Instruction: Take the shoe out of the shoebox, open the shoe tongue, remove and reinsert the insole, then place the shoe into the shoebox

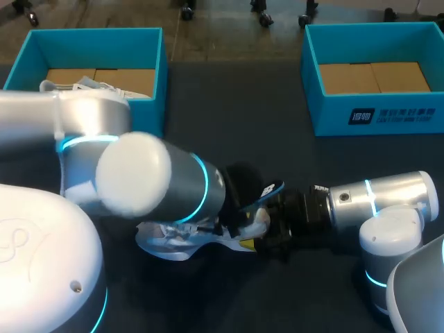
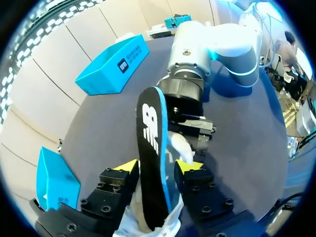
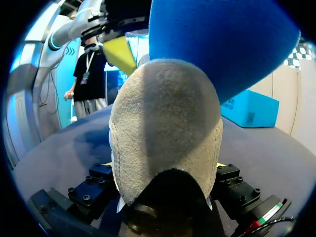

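- While the right gripper (image 3: 163, 165) hugs the grey heel of the shoe (image 3: 165, 128) from both sides, the shoe lies on the dark table (image 1: 229, 118), near the middle and close to the front.
- The shoe is white and grey. It is not in any box.
- The left gripper (image 2: 158, 166) is right over the shoe. Its two yellow fingertips (image 2: 127, 165) press on the insole (image 2: 150, 148), one on each side.
- The insole is black on top and blue under. It sticks up and out of the shoe, and its bottom end is still down inside the shoe.
- The left arm (image 1: 139, 173) comes in from the left and hides a big part of the shoe in the head view.
- The right arm (image 1: 388, 201) comes in low from the right, and its gripper meets the shoe at the heel end.
- One blue shoebox (image 1: 104, 33) sits at the back left of the table. Something white with laces (image 1: 104, 88) pokes up in it, and it looks like another shoe.
- Another blue shoebox (image 1: 388, 114) sits at the back right, well apart from the shoe. You can see its brown floor.
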You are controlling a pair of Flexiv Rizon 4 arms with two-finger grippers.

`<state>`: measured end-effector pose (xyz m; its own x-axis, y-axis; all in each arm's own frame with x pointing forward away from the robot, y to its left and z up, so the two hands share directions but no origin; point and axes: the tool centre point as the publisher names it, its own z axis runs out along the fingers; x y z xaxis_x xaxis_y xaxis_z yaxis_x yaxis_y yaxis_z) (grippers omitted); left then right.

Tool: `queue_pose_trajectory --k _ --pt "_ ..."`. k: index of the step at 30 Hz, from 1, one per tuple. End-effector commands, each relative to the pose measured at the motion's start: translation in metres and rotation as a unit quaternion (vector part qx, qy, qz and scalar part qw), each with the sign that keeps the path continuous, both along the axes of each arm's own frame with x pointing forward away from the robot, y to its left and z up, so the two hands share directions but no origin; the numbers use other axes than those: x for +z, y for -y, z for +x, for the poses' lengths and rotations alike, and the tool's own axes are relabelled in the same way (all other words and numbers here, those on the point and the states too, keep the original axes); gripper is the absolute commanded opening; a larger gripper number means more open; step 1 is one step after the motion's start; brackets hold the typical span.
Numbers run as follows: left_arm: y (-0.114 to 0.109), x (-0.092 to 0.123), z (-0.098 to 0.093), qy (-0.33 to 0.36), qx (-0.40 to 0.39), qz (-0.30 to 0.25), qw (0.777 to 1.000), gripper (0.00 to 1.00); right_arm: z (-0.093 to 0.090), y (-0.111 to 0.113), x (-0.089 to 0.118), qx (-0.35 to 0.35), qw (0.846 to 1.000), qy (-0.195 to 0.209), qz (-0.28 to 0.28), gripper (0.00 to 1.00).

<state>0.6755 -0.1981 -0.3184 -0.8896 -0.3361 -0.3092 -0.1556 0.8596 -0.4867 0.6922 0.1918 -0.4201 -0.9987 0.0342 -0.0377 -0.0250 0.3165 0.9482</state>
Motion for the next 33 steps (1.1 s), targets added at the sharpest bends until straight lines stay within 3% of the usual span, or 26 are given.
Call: queue_pose_trajectory --k 1,9,30,33 --pt "-0.006 -0.003 -0.010 0.019 0.007 -0.007 1.000 0.49 -0.001 -0.001 0.000 0.000 1.000 0.000 -0.002 0.00" --pt "0.001 -0.012 -0.011 0.052 0.029 -0.003 0.998 0.44 -0.001 -0.001 0.000 0.000 1.000 0.000 -0.002 0.00" --pt "0.006 -0.026 -0.004 0.068 0.054 0.013 0.996 0.45 -0.001 -0.001 0.000 0.000 1.000 0.000 -0.002 0.00" --pt "0.006 -0.027 -0.001 0.072 0.062 0.011 0.995 0.38 -0.001 -0.001 0.000 0.000 1.000 0.000 -0.002 0.00"
